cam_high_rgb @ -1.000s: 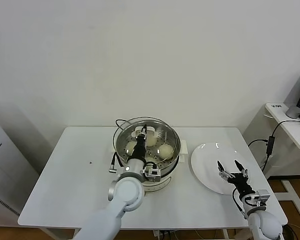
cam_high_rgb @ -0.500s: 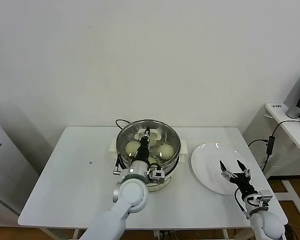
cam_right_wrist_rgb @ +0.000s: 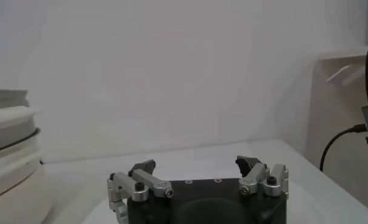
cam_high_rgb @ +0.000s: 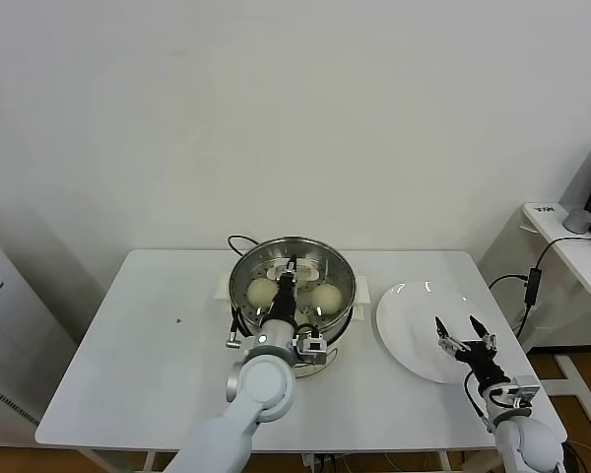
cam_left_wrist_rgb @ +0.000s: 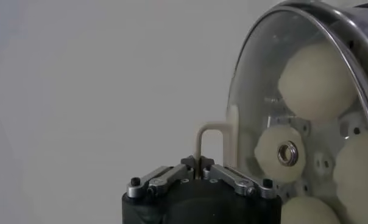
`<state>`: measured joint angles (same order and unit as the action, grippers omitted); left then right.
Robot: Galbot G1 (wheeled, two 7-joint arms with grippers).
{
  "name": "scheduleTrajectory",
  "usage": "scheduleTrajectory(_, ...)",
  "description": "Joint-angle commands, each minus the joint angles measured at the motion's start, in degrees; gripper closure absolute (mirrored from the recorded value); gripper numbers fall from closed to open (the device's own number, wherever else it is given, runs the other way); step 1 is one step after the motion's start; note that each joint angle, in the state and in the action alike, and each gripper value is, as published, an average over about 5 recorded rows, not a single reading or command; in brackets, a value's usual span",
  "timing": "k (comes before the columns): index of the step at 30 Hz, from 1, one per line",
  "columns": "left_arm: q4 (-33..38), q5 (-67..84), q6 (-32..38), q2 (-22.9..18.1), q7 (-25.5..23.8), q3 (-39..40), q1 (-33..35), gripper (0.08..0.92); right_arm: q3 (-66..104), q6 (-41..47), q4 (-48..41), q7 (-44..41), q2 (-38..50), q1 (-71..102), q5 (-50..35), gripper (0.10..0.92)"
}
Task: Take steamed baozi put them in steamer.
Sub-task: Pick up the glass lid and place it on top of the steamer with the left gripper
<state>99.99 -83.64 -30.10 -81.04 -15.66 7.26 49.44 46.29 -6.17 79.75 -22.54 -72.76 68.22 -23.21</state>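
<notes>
Four smooth cream-white baozi (cam_left_wrist_rgb: 315,82) fill the steamer (cam_high_rgb: 347,286).

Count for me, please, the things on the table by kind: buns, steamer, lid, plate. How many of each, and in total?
steamed baozi: 4
steamer: 1
glass lid: 1
white plate: 1
Total: 7

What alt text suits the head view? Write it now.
The left gripper is shut on the handle of the glass lid over the steamer, baozi inside. The right gripper hangs open over an empty white plate.
</notes>
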Motion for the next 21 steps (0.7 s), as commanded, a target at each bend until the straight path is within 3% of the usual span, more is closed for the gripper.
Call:
scheduleTrajectory(1, -0.55, 0.23, 0.08, -0.21, 2.14, -0.25, 0.26, 0.895, 0.32, -0.19, -0.08, -0.19, -0.12, 0.18, -0.09, 0.203)
scheduleTrajectory(6, -0.22, 0.07, 0.09, 0.06, 3.44, -0.54, 1.04, 0.883, 0.44, -0.21, 0.00, -0.27, -0.22, 0.21, -0.10, 0.203)
scheduleTrajectory(12, 2.98, 2.67, 0.40, 1.05, 2.55, -1.24, 2.73, 0.737, 0.35, -0.17, 0.05, -0.29, -0.38, 0.12, 0.01, 0.203)
scheduleTrajectory(21, 18.88, 26.96, 1.60, 5.53, -9.53, -4.35, 4.27, 0.477, 0.21, 0.11, 0.15, -0.17, -0.25, -0.33, 0.02, 0.203)
